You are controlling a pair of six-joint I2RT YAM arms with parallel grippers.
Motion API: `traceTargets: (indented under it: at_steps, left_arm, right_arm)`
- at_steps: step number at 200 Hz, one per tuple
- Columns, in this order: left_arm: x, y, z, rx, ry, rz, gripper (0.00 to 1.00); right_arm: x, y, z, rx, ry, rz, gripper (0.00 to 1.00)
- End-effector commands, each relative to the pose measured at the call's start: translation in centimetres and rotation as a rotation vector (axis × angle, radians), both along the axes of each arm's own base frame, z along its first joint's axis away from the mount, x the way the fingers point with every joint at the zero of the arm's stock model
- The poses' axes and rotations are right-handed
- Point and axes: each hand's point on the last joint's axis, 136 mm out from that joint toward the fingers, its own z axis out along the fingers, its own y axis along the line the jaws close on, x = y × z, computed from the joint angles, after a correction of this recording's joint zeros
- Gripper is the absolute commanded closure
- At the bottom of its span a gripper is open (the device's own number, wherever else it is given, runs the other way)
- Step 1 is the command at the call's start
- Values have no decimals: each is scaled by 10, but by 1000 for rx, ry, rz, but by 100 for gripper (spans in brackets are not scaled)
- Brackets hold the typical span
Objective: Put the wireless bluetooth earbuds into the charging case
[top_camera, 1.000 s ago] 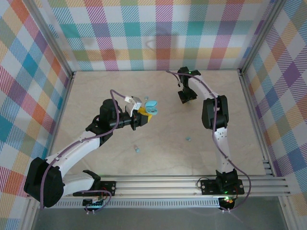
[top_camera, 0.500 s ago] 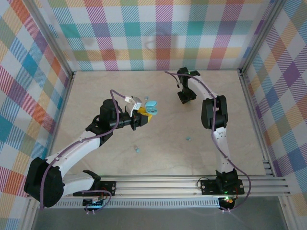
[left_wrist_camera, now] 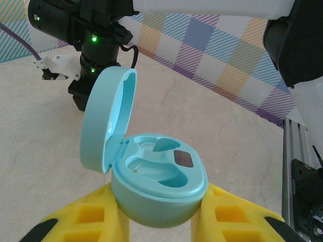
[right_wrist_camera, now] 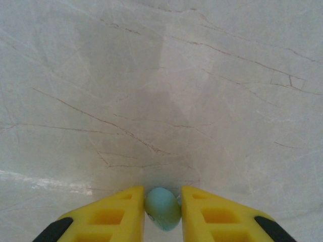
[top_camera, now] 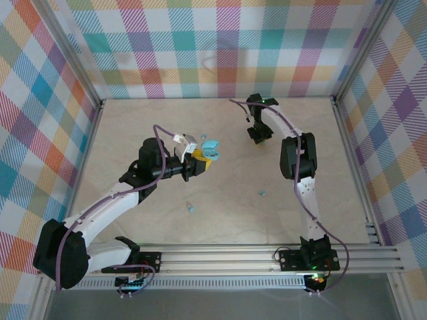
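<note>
On the desk (top_camera: 227, 220): both arms work over the pale top.
Left end effector (left_wrist_camera: 160, 212): hugs the charging case (left_wrist_camera: 159, 184), lid up, both cups bare. Hold it level.
Right end effector (right_wrist_camera: 162, 191): narrow, pinching one earbud (right_wrist_camera: 162, 209) at the far side. Squeeze softly so it does not pop out, lift straight, then bring it to a cup.

Both arms (top_camera: 107, 207) are white tubes with chunky black joints (top_camera: 152, 160), skinny purple cables (top_camera: 155, 132) looping along, tiny green LEDs (left_wrist_camera: 94, 38), and bright yellow hollow-celled claw fingers (right_wrist_camera: 101, 222).
</note>
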Motion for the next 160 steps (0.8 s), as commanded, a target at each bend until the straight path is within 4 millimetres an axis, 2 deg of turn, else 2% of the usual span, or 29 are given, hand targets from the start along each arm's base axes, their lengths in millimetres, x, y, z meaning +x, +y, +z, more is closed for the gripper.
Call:
traceTargets:
  at_steps: [1, 58, 124, 160]
  left_arm:
    - [-5, 1, 15, -13, -46, -14, 98]
    - [-13, 5, 16, -15, -55, -15, 98]
    - [-23, 14, 10, -7, -59, 0, 98]
    - [-28, 18, 7, -5, -59, 11, 98]
  right_arm:
    - [-9, 0, 3, -2, 30, -21, 76]
    - [-21, 6, 15, 65, 48, -118, 80]
    - [-47, 56, 33, 392, 139, -177, 83]
    - [-64, 67, 49, 497, 149, -180, 86]
